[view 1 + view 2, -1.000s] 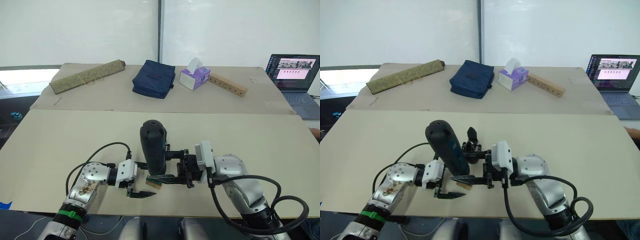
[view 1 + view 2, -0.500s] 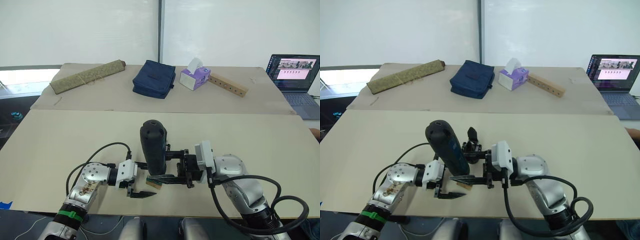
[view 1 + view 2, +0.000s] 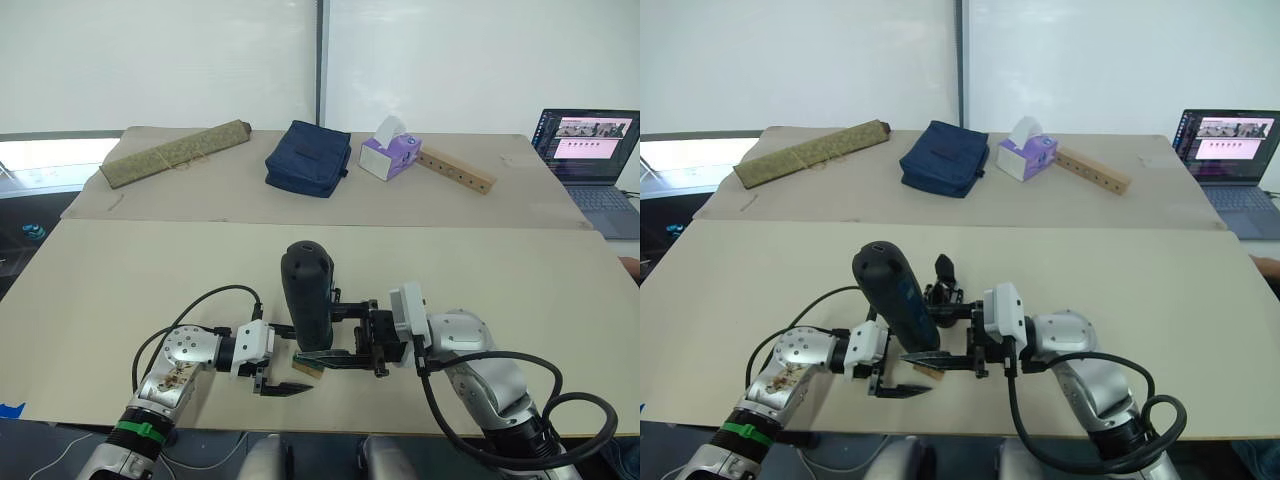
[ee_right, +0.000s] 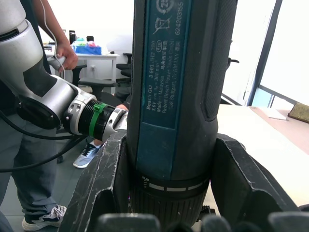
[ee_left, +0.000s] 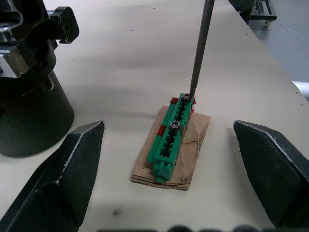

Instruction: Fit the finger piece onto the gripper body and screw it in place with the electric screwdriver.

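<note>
Nothing has moved. Right gripper (image 4: 169, 212) clamps the matte black cylindrical electric screwdriver (image 3: 307, 292) upright, thin metal bit (image 5: 199, 48) on a screw of the ridged green strip (image 5: 172, 133) on its tan block (image 5: 190, 145). Left gripper (image 5: 169, 181) gapes empty around it.

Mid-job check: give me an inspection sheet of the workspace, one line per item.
Surface: tan table, bare around the work spot.
Job's things: electric screwdriver upright, its bit on a screw of a green piece on a tan block; gripper body stands behind it; finger piece not made out.
Clutter: rolled mat, navy pouch, tissue box, wooden strip on the far table.
Grippers: right gripper shut on the screwdriver; left gripper open, straddling the block.
Cables: black cables along both arms.
Surroundings: laptop at far right; a person stands nearby.
</note>
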